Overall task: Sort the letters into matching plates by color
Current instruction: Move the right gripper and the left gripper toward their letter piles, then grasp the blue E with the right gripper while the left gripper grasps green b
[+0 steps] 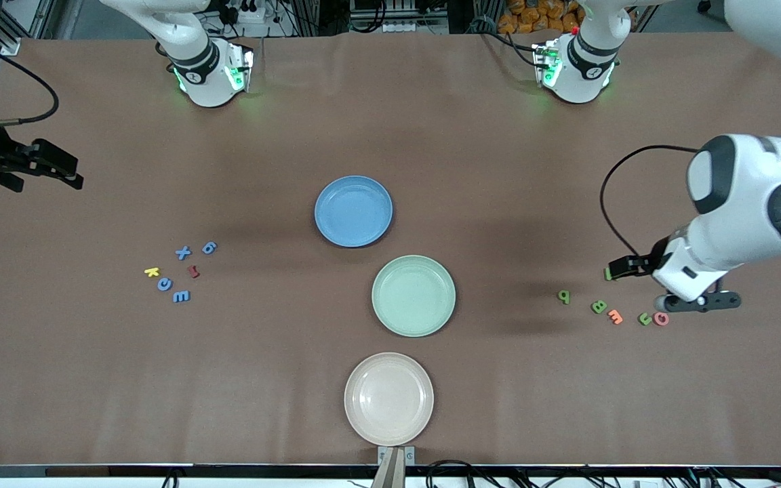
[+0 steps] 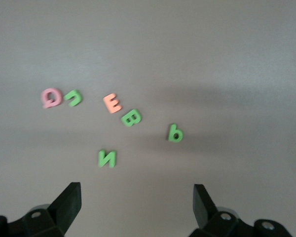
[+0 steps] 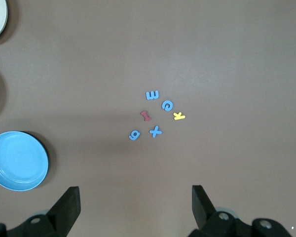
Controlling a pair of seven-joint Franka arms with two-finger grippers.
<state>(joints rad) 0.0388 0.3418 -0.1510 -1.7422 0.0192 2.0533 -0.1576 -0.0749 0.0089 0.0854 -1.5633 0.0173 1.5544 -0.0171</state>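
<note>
Beige plate sits near the table edge; left end effector and right end effector released.

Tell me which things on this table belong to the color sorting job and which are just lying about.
Part of the job:
- blue letters, toward the right arm's end
- green letters, toward the left arm's end
- blue plate
- green plate

Lying about:
- beige-pink plate
- yellow letter
- red letter
- orange letter
- pink letter
</note>
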